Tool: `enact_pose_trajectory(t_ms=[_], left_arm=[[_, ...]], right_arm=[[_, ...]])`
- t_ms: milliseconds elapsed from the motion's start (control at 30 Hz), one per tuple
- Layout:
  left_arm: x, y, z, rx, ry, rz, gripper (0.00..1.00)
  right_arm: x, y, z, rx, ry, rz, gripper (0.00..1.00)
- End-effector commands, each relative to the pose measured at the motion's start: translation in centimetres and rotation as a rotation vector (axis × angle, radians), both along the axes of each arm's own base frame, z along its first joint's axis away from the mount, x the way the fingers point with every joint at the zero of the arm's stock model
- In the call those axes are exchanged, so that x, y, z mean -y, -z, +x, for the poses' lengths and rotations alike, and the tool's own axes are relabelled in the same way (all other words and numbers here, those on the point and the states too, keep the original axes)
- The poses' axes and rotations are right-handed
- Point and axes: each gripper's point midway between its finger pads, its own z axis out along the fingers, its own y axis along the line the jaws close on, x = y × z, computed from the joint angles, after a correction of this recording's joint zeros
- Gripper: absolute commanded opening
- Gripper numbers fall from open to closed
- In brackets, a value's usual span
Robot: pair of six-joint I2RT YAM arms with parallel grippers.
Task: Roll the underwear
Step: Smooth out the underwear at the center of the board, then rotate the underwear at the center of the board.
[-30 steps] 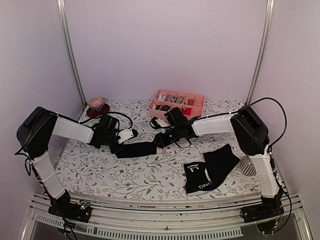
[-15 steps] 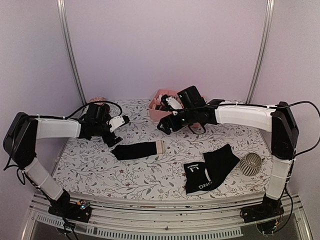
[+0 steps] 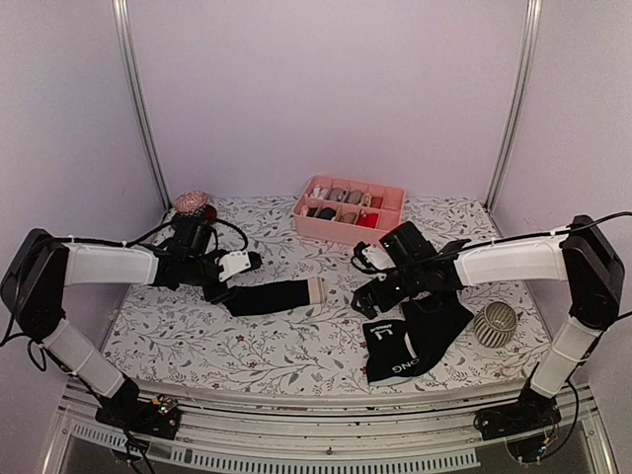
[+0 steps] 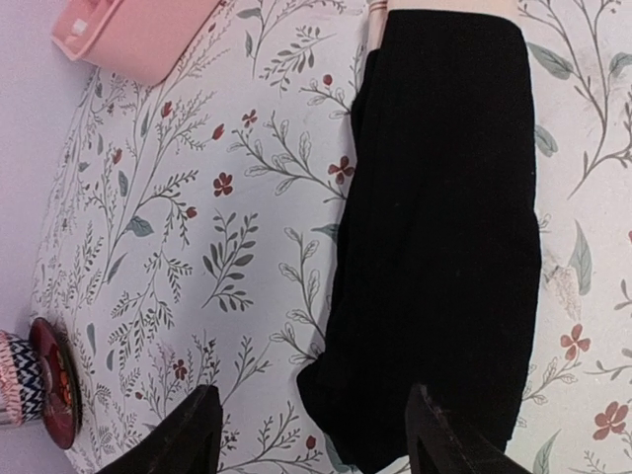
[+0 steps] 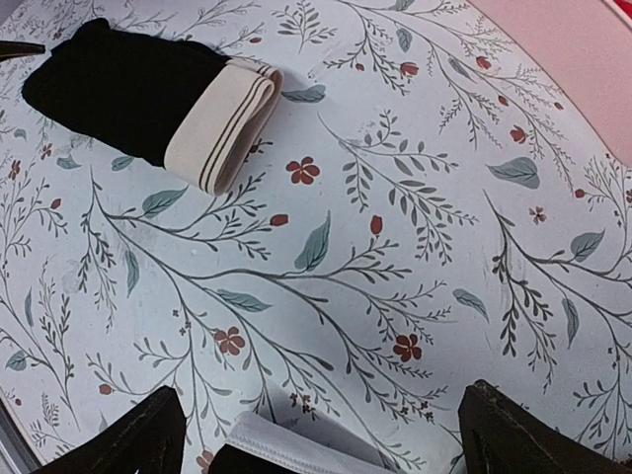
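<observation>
One underwear (image 3: 272, 296), black and folded into a long strip with a beige waistband (image 3: 315, 290) at its right end, lies mid-table. My left gripper (image 3: 217, 290) is low at its left end, open; the fingers (image 4: 188, 434) straddle the black fabric's (image 4: 444, 227) tip. The other underwear (image 3: 400, 351), black with white letters, lies spread at the front right. My right gripper (image 3: 371, 299) hovers open over its far left edge. In the right wrist view (image 5: 326, 444) its pale hem (image 5: 296, 449) shows between the fingers, and the folded underwear (image 5: 128, 89) lies beyond.
A pink divided tray (image 3: 336, 231) with small fabric bundles stands at the back centre. A red and pink round object (image 3: 191, 207) sits at the back left. A ribbed pale cup (image 3: 494, 323) stands upright at the right edge.
Both grippers let go of the folded underwear and lifted away. The left one hovers over its left end; the right one swung from the tray to the lettered underwear.
</observation>
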Motion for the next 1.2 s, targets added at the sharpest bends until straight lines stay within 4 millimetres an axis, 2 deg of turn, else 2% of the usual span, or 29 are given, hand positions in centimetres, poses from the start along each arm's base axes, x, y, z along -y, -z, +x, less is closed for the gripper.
enact_pose_trajectory(t_ms=[0,133,233,467,633,767,867,933,1000,1033,1067,1167], left_arm=[[-1.0,3.1,-1.0,-0.074,-0.032,0.073,0.63],[-2.0,3.9,-0.9,-0.064,-0.069,0.117,0.60],[-2.0,4.6,-2.0,-0.102,-0.048,0.123,0.59],[-0.4,5.8,-4.8,-0.218,0.035,0.104,0.60],[1.0,7.5,-7.4,-0.296,0.088,0.143,0.64],[2.4,7.9,-8.0,-0.308,0.109,0.149,0.66],[4.5,7.9,-8.5,-0.333,0.139,0.132,0.68],[6.5,7.9,-9.7,-0.373,0.186,0.123,0.72],[8.7,7.7,-11.8,-0.444,0.257,0.109,0.85],[10.0,7.0,-12.3,-0.461,0.286,0.087,0.94],[11.2,6.2,-13.0,-0.477,0.315,0.065,0.98],[13.5,2.5,-12.9,-0.458,0.342,-0.035,0.99]], right_arm=[[-0.2,-3.7,0.4,0.105,0.029,0.105,0.99],[0.1,-3.7,0.0,0.110,0.028,0.116,0.99],[0.3,-3.6,0.0,0.115,0.032,0.112,0.99],[0.4,-3.3,0.1,0.119,0.039,0.108,0.99],[0.7,-3.0,0.3,0.133,0.049,0.092,0.99],[0.8,-2.6,0.4,0.134,0.049,0.079,0.99],[0.8,-1.9,0.4,0.127,0.046,0.066,0.99],[0.9,-1.4,0.5,0.129,0.047,0.048,0.99],[1.4,-0.8,0.9,0.144,0.061,0.013,0.99],[1.7,-0.4,1.1,0.152,0.069,-0.008,0.99],[1.9,0.0,1.3,0.154,0.076,-0.026,0.99],[2.2,1.3,1.7,0.147,0.083,-0.072,0.99]])
